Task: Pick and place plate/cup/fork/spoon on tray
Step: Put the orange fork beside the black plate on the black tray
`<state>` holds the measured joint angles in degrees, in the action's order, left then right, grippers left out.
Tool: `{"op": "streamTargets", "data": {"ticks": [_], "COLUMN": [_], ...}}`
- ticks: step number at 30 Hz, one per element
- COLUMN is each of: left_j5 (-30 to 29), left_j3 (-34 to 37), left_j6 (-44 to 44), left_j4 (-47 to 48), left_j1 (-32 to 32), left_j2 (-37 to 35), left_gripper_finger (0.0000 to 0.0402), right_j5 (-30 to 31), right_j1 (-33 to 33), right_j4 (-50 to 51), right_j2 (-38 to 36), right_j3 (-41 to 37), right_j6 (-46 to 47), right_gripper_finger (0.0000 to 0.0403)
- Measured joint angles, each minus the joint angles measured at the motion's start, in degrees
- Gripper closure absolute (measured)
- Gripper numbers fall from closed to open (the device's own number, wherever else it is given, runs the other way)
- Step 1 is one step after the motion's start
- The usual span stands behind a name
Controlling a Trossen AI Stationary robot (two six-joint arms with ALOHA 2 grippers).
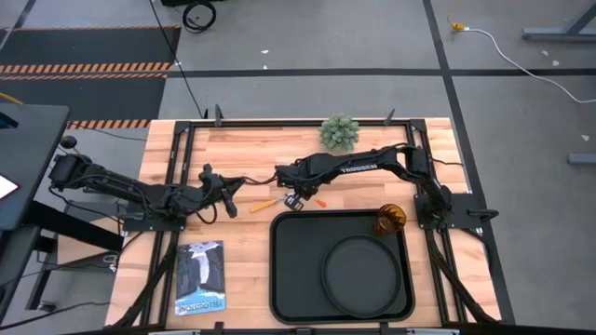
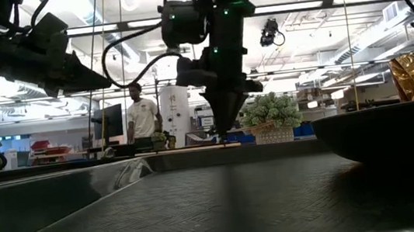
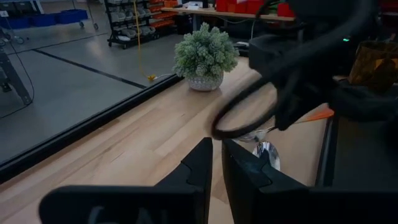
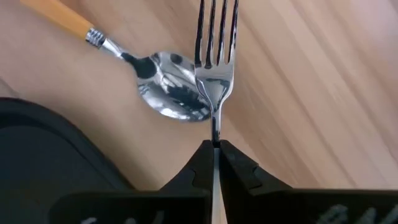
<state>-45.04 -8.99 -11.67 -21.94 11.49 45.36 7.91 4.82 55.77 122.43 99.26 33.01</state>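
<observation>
The black tray (image 1: 291, 270) lies at the table's near middle. The round black plate (image 1: 328, 272) rests in its right half, and the amber cup (image 1: 389, 220) stands at its far right corner. Just beyond the tray's far edge, the spoon (image 4: 168, 93) lies on the wood, bowl up, and the fork (image 4: 216, 56) crosses over the spoon's bowl. My right gripper (image 4: 216, 146) points down there, shut on the fork. My left gripper (image 1: 229, 203) hovers a little to the left, fingers nearly together and empty. My right gripper pinches the fork's thin metal neck (image 4: 216, 129), just below the tines, between its two fingertips. The fingers come from above, pointing down. The tines stick out past the fingertips, over the spoon's bowl. Whether the fork is clear of the table, I cannot tell.
A small potted plant (image 1: 339, 132) stands at the table's far edge. A booklet (image 1: 201, 277) lies on the wood left of the tray. A black frame runs around the table's edges. People stand in the room beyond the table.
</observation>
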Motion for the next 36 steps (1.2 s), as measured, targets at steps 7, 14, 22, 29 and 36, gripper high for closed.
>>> {"op": "streamTargets", "data": {"ticks": [7,14,22,29,36], "left_j5": [-0.1,-0.1,-0.1,-0.1,-0.1], "left_j3": [0.0,0.0,0.0,0.0,0.0], "left_j6": [-1.2,-4.6,-4.7,-4.6,-4.3], "left_j4": [0.1,1.3,2.3,3.5,4.0], "left_j1": [0.0,0.0,0.0,0.0,0.0], "left_j2": [0.0,0.0,0.0,0.0,0.0], "left_gripper_finger": [0.0359,0.0359,0.0359,0.0359,0.0359], "right_j5": [1.4,4.3,6.0,5.9,4.0], "right_j1": [-1.5,-3.0,-5.1,-7.7,-11.2], "right_j4": [1.0,3.0,5.9,7.3,7.3], "right_j2": [-1.6,-2.3,-2.3,-2.4,-2.6], "right_j3": [0.0,0.0,-0.1,-0.2,-0.2], "right_j6": [2.7,5.5,7.6,10.8,15.9], "right_gripper_finger": [0.0387,0.0387,0.0388,0.0389,0.0389]}}
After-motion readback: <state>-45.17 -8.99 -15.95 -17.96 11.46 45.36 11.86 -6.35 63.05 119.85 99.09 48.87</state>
